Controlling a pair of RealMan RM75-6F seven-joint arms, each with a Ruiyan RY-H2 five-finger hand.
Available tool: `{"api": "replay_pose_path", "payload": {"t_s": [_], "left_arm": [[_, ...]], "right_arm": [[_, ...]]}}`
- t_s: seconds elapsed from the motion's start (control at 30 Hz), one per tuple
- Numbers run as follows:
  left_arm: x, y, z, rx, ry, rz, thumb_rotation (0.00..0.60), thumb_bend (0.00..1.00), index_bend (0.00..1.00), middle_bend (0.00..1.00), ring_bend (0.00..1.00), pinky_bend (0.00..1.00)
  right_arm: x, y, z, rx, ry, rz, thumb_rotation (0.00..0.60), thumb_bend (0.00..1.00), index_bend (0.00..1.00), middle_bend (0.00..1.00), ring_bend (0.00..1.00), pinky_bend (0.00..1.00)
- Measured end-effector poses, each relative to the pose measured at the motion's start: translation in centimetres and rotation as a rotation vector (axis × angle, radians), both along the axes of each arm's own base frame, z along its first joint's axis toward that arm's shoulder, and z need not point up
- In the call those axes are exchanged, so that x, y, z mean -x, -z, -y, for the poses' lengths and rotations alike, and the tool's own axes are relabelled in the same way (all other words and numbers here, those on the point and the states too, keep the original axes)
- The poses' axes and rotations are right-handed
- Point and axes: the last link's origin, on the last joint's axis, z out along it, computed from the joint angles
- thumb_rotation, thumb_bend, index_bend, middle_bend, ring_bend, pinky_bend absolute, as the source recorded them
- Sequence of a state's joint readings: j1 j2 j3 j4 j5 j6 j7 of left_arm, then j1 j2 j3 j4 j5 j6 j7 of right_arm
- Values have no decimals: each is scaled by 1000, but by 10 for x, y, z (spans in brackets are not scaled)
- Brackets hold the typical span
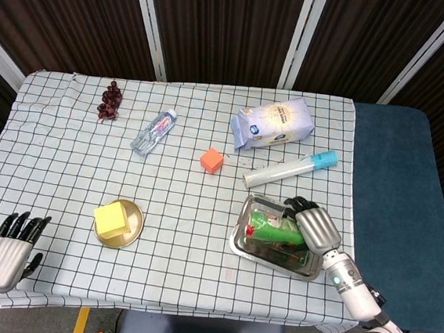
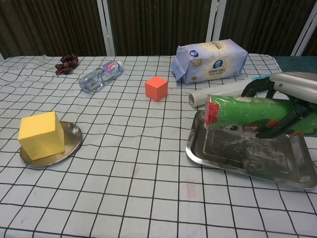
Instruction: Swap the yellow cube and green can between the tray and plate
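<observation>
The head view looks steeply down on the whole table from above, while the chest view faces it low and close, both sharing the tray and plate.

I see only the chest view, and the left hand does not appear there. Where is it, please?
Observer: In the head view the left hand is by the front left corner of the checked table, fingers straight, holding nothing.
Operator: Seen from above, is the can inside the tray?
Observer: Yes. The green cylindrical can lies within the outline of the rectangular metal tray. The right hand grips its right end.
Operator: What is behind that hand?
Observer: A white tube with a blue cap, apart from the tray.
</observation>
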State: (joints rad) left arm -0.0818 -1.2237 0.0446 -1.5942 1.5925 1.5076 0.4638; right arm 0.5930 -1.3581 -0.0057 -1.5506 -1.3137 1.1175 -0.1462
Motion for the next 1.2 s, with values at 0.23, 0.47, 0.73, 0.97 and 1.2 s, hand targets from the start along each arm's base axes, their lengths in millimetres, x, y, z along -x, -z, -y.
{"api": "replay_pose_path", "payload": {"t_s": [0.23,0.47,0.73,0.97,1.2], "left_arm": [[1,2,0,11,-13,6,600,365,141,220,128,180],[0,0,0,4,-11,9,600,367,141,221,129,182],[-2,-13,1,-53,-2,44,600,365,140,213,129,183],[1,-24,1,-95,-5,69,600,365,140,192,129,184],[2,-32,-1,-133,4,91,600,364,153,190,129,182]], "right_arm": [[6,-8,-6,-63,39,-41,600,87,0,0,0,165],[8,-27,-14,-21,22,-28,600,87,0,0,0,119],[30,-80,-42,224,48,-5,600,86,0,0,0,0],[81,-113,-79,404,192,-64,600,55,0,0,0,0],[99,-126,-82,511,258,-15,600,48,0,0,0,0]]}}
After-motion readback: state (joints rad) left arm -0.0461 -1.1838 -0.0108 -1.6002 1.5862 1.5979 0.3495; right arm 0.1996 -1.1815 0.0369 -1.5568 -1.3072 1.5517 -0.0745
